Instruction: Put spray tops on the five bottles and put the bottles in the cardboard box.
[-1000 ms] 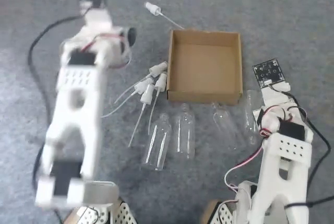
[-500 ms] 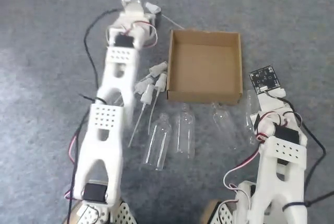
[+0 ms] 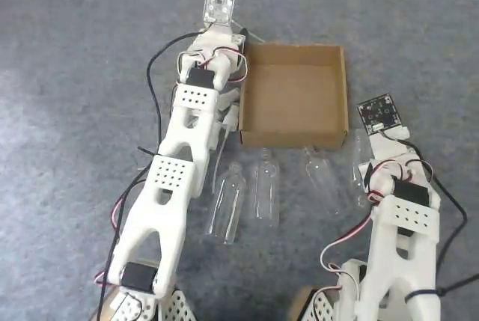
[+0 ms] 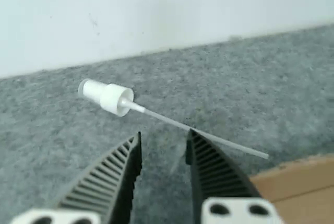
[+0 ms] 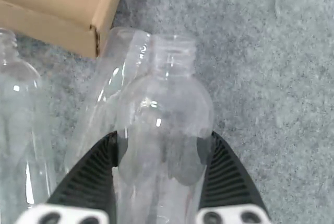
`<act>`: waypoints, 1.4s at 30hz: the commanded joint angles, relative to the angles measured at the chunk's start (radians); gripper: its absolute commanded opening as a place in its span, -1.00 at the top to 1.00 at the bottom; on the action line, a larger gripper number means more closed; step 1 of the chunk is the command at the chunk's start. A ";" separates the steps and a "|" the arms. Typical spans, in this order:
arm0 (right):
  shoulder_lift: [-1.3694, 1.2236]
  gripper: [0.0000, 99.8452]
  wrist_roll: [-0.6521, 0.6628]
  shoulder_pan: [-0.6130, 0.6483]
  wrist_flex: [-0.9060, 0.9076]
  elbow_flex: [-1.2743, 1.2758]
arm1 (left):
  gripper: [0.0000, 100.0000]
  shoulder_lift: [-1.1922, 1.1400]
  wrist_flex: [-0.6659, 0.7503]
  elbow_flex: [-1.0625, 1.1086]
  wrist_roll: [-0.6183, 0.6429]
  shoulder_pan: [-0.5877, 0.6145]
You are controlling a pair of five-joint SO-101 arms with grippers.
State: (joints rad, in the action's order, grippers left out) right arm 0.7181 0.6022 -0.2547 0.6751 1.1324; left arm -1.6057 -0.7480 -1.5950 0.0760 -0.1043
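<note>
My left gripper (image 4: 163,141) is open, stretched to the table's far edge (image 3: 238,35), and its tips sit just short of a white spray top (image 4: 107,97) with a long thin tube. My right gripper (image 5: 163,148) is shut on a clear bottle (image 5: 166,104) with no top, its open neck pointing away. That gripper (image 3: 368,167) stands right of the cardboard box (image 3: 292,138). A second bottle (image 5: 107,83) lies beneath the held one beside the box's corner. Three more clear bottles (image 3: 266,186) lie in front of the box. Several spray tops (image 3: 231,117) lie left of the box, partly hidden under the left arm.
The box is open and has nothing in it; its edge (image 4: 292,177) shows at the left wrist view's corner, and its wall (image 5: 52,4) in the right wrist view. A pale wall bounds the grey carpet at the far side. Cables trail beside both arms.
The left arm swung from the table's left side across to the far edge by the box's corner, over the lone spray top. The right arm shifted slightly.
</note>
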 commanded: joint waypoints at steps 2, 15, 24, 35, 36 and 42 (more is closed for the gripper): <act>0.002 0.99 0.014 -0.012 -0.010 -0.006 | 0.78 0.063 -0.103 -0.018 -0.009 0.048; 0.002 0.99 0.014 -0.012 -0.010 -0.005 | 0.78 0.135 -0.110 -0.079 -0.014 0.046; 0.002 0.99 0.014 -0.012 -0.010 -0.005 | 0.78 0.239 -0.149 -0.084 -0.011 0.084; 0.091 0.99 0.006 -0.008 0.068 -0.011 | 0.78 0.710 -0.950 -0.082 -0.017 0.157; 0.133 0.99 0.005 -0.004 0.096 -0.012 | 0.78 0.744 -1.007 -0.082 -0.017 0.155; 0.460 0.99 0.005 0.013 0.318 0.017 | 0.78 0.842 -1.013 0.016 -0.017 0.212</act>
State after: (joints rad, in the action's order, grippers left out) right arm 1.0019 0.6022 -0.2470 0.8991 1.1508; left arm -0.8753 -1.7131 -1.6195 0.0667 0.0675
